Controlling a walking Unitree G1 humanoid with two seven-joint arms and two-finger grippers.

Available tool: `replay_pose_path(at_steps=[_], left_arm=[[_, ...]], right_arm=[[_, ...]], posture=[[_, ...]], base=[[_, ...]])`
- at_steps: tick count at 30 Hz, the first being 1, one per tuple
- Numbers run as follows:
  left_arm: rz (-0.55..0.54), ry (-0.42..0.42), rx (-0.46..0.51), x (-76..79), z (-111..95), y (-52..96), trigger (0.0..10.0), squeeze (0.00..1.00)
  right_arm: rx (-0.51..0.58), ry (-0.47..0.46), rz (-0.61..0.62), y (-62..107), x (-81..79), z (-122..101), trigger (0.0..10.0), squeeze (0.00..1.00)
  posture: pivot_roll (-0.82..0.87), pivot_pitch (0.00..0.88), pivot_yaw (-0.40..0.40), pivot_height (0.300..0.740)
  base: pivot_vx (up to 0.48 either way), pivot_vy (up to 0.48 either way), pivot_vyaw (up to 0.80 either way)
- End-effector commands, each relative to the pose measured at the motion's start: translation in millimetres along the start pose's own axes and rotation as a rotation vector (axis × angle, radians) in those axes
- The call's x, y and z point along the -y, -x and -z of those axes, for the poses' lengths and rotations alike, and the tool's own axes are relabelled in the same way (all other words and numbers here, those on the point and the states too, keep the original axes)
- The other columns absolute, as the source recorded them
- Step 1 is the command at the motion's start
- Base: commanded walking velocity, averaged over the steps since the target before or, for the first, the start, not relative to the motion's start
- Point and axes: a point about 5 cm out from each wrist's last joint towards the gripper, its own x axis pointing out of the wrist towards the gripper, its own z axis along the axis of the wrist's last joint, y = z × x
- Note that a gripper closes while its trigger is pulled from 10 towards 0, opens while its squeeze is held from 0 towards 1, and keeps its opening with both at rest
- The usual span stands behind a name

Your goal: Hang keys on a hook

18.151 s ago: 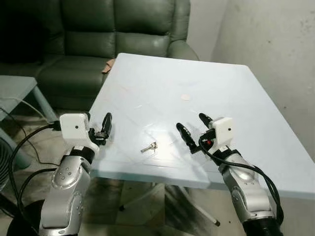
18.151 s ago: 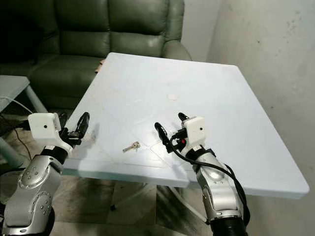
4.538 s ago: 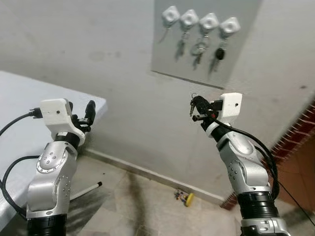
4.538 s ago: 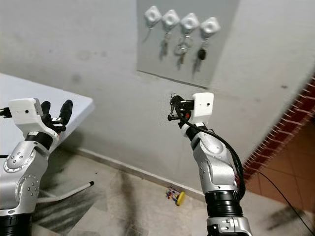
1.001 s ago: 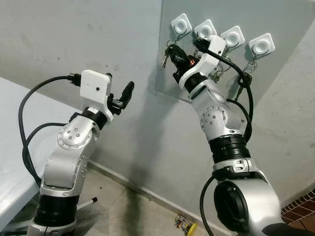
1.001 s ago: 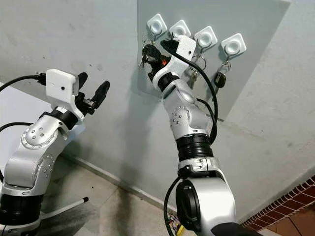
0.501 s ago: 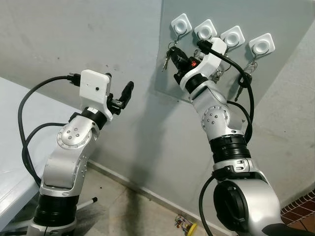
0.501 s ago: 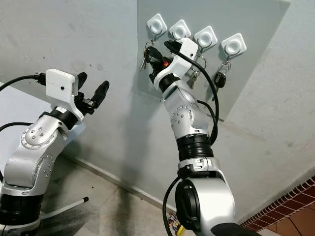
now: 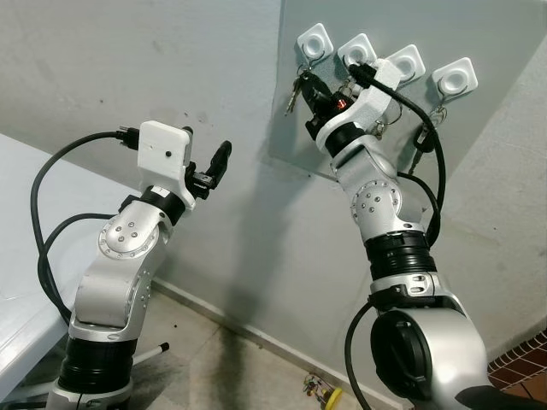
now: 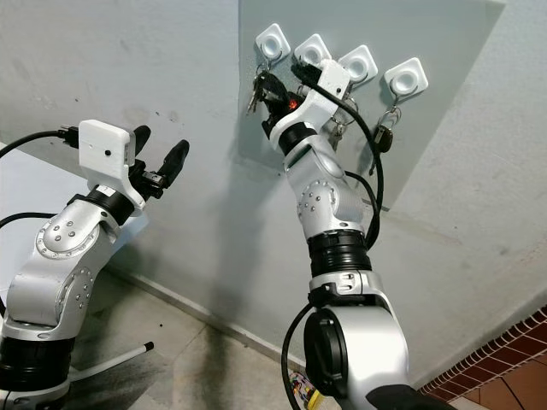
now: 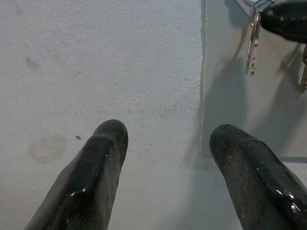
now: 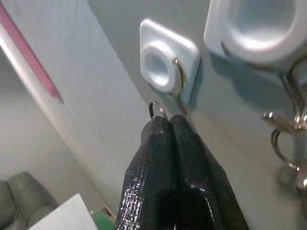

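Four white square hooks are fixed in a row on a grey wall panel (image 9: 487,34). My right gripper (image 9: 314,85) is raised to the leftmost hook (image 9: 314,41) and is shut on the key ring. The keys (image 9: 295,92) dangle from its fingertips just under that hook. In the right wrist view the ring (image 12: 157,108) sticks out above the shut fingertips (image 12: 158,132), right beside the hook's wire (image 12: 180,86); I cannot tell whether the ring is over the wire. My left gripper (image 9: 220,158) is held up open and empty, left of the panel.
The other three hooks (image 9: 408,61) carry key bunches, one with a black fob (image 9: 425,137). The pale table's edge (image 9: 17,282) is at lower left. A small yellow object (image 9: 325,395) lies on the floor by the wall base.
My right gripper has risen with the keys, from below the leftmost hook up to its wire. The left arm has moved too.
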Motion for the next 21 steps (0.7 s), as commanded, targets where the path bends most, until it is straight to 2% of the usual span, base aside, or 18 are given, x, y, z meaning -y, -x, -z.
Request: replay_pose_path(at_steps=[1, 21], left_arm=[[-0.008, -0.014, 0.02, -2.0, -8, -2.3, 10.0, 0.0], [-0.013, -0.016, 0.021, -2.6, -9, -2.5, 10.0, 0.0]], right_arm=[[0.018, -0.009, 0.001, -4.1, -3.0, -7, 10.0, 0.0], [-0.052, -0.104, 0.035, -3.0, 2.8, 3, 10.0, 0.0]], posture=[[-0.01, 0.0, -0.076, 0.724], [0.0, 0.0, -0.075, 0.724]], base=[[0.0, 0.0, 0.0], [0.0, 0.0, 0.0]])
